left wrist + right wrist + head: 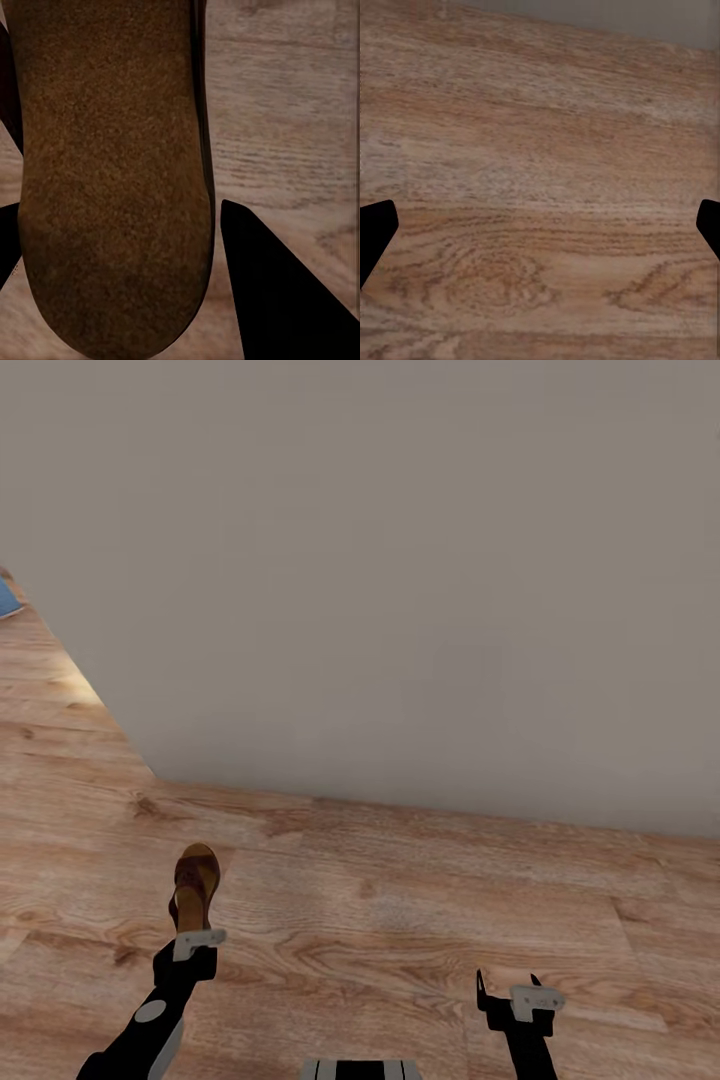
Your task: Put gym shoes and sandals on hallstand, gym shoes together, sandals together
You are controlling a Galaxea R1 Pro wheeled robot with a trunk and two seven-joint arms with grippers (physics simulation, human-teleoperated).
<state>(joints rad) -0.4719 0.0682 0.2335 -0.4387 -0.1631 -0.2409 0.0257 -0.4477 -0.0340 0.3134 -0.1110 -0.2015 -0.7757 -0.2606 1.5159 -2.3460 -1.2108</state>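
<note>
Sandal [194, 888]: brown straps, tan sole

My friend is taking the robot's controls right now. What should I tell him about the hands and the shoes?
Left gripper: shut on a brown sandal, held above the wood floor; the left wrist view looks at its sole.
Right gripper: open, nothing in it, over bare planks.
Ahead is a plain grey wall.
Done: one sandal picked up.
Left: find the rack, set this sandal on it, then fetch the other sandal and both gym shoes.
</note>
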